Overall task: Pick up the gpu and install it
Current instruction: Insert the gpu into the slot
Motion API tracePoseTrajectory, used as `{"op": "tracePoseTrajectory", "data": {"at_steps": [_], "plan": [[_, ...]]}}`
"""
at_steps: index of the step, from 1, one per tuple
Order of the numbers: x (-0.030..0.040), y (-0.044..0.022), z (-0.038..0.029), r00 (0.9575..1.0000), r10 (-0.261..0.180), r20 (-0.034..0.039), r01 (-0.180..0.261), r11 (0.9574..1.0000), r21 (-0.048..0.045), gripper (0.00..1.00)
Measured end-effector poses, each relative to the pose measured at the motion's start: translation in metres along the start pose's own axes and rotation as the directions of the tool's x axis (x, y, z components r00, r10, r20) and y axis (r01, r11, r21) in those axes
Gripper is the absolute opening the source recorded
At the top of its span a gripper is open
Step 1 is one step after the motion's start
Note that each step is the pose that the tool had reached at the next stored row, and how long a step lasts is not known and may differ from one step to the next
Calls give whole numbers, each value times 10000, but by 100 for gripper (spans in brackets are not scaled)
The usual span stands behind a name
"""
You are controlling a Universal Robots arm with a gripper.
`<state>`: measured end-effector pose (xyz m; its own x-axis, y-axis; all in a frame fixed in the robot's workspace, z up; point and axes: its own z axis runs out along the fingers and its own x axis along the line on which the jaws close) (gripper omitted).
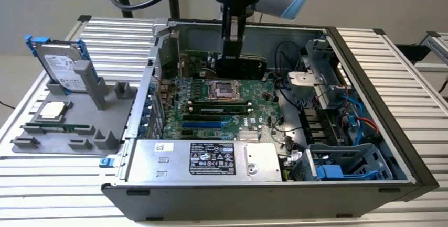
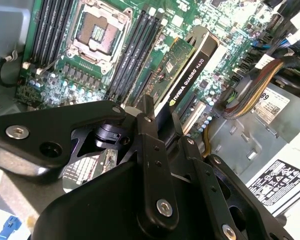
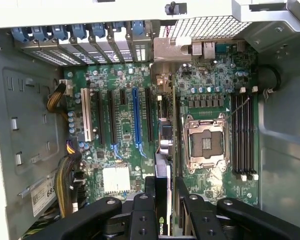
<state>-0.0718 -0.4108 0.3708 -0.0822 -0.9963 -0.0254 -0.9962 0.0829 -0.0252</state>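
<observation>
Black tool [image 3: 165,187] clamps the gpu [image 2: 187,80] on edge over the open case's [image 1: 280,203] motherboard [image 3: 122,127], long axis parallel to the slots [image 3: 136,120].

From where I stand, the arm's pale grey wrist joint [image 1: 284,0] wears a blue-rimmed cap, and thick black cables [image 1: 144,6] loop beside it. The matte black gripper [image 2: 161,116] has flat linkage fingers [image 2: 151,155] pinned by silver screws [image 2: 164,207].

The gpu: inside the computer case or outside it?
Inside: the gpu stands on edge in the gripper over the motherboard, within the case. Seated: no.
</observation>
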Motion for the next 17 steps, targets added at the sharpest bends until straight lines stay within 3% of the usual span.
{"op": "tracePoseTrajectory", "data": {"at_steps": [17], "plan": [[1,1,47,10000,0,-3,0,10000,1,0]]}}
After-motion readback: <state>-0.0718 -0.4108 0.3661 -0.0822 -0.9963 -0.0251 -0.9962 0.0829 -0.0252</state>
